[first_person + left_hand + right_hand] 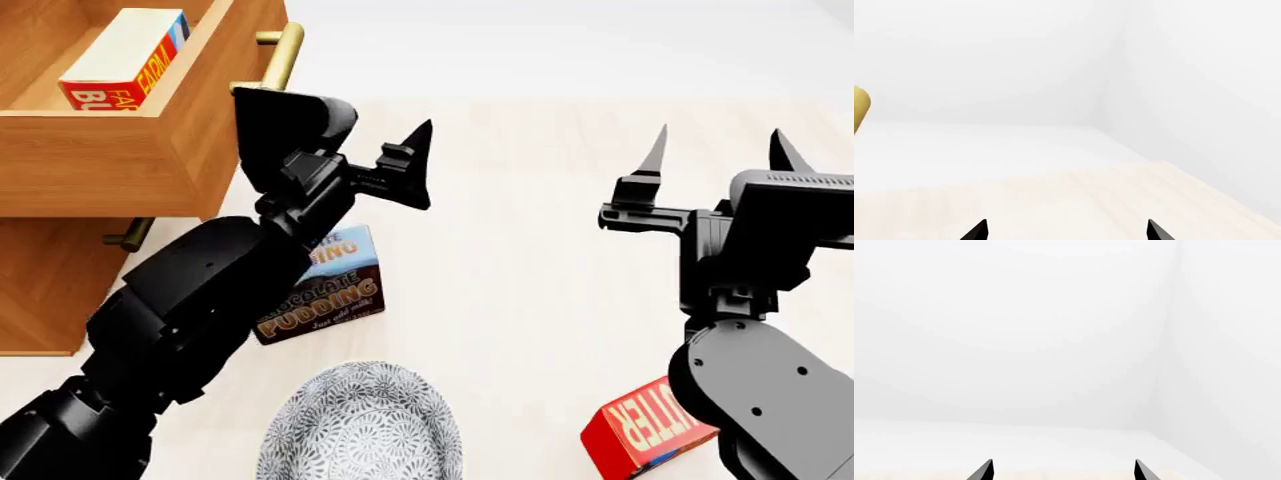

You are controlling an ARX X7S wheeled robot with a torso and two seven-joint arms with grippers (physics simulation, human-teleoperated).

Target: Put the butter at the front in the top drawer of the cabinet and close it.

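Note:
The cabinet (47, 290) stands at the left, and its top drawer (147, 150) is pulled out. One butter box (123, 48) lies inside that drawer. A second butter box (641, 432) lies on the table near the front right, partly hidden by my right arm. My left gripper (416, 165) hovers just right of the drawer front, below its brass handle (280, 55); it is open and empty (1067, 231). My right gripper (718, 155) is raised over the table's right side, open and holding nothing (1064, 471).
A brown-and-blue Chocolate Pudding box (327, 290) leans beside my left forearm. A patterned grey bowl (360, 425) sits at the front centre. The lower drawer's handle (127, 235) shows under the open drawer. A brass-yellow shape (859, 107) shows at the edge of the left wrist view.

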